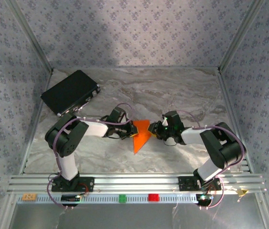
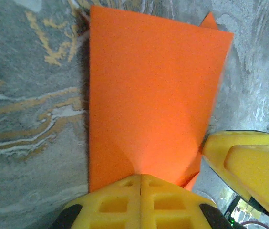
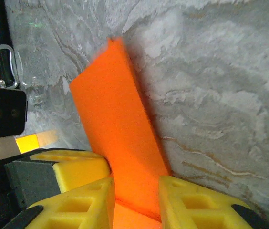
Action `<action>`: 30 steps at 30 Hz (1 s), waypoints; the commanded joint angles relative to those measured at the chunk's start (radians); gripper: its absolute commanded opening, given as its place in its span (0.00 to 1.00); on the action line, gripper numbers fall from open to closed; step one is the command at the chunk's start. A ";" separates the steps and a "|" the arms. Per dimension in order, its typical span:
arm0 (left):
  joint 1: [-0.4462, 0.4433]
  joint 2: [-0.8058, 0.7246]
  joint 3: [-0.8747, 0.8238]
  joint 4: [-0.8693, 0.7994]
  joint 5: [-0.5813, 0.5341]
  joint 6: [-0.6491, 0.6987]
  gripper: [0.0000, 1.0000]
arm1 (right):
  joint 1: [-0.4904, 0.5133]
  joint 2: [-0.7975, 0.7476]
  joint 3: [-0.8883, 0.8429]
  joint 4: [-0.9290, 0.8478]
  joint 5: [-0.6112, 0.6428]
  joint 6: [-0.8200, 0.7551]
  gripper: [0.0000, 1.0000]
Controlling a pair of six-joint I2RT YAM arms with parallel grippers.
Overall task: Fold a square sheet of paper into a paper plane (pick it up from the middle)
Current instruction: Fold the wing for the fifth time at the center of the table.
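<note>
DESK: Yellow fingers (image 2: 125, 191) fill the bottom of the left wrist view. Whose are they, and what have they got?

ONLOOKER: Left gripper (image 2: 140, 181), jaws pressed tight together on the left edge of the orange paper (image 2: 149, 95). Part-folded, the sheet stretches away from that pinch over the marbled table (image 2: 29, 119)

DESK: And the other arm?

ONLOOKER: Right gripper (image 3: 137, 187) faces it from the opposite side, jaws partly apart, a strip of the paper running up between them. Whether its pads press the strip, I cannot tell from here

DESK: Where does the paper lie relative to the pair?

ONLOOKER: Mid-table, squarely between them. The left arm reaches in from the left and the right arm from the right, and each gripper meets its own side of the sheet. Its long axis runs far to near: broad end away, point aimed back at the arm bases and a shade to the left

DESK: So which arm is nearer?

ONLOOKER: Neither. Both are at the paper, and only the left has a hold I can vouch for. By my reading, the coming crease follows that far-to-near line, the left gripper anchoring while the right works in from its side

DESK: Anything else on the table?

ONLOOKER: Black case (image 1: 71, 91) in the far left corner, well apart, and a small red block (image 1: 153, 197) on the near rail (image 1: 125, 183), neither touching the paper
</note>
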 commanded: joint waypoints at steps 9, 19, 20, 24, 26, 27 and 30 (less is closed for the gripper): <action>0.004 0.020 -0.021 -0.008 -0.008 -0.011 0.04 | -0.020 -0.108 -0.029 -0.121 0.031 -0.039 0.35; 0.005 0.025 -0.041 0.027 -0.011 -0.034 0.03 | -0.009 -0.086 -0.019 -0.155 -0.009 -0.034 0.34; 0.004 0.026 -0.042 0.027 -0.009 -0.034 0.03 | -0.008 -0.077 -0.014 -0.157 -0.013 -0.035 0.34; 0.004 0.024 -0.042 0.032 -0.004 -0.034 0.03 | -0.002 -0.065 -0.014 -0.152 -0.011 -0.028 0.35; 0.005 0.024 -0.043 0.032 -0.006 -0.035 0.03 | -0.001 -0.051 -0.008 -0.149 -0.026 -0.029 0.35; 0.004 0.024 -0.042 0.032 -0.004 -0.035 0.03 | 0.000 -0.046 -0.008 -0.138 -0.030 -0.027 0.35; 0.005 0.023 -0.041 0.031 -0.003 -0.033 0.03 | 0.004 -0.034 -0.011 -0.086 -0.053 -0.016 0.33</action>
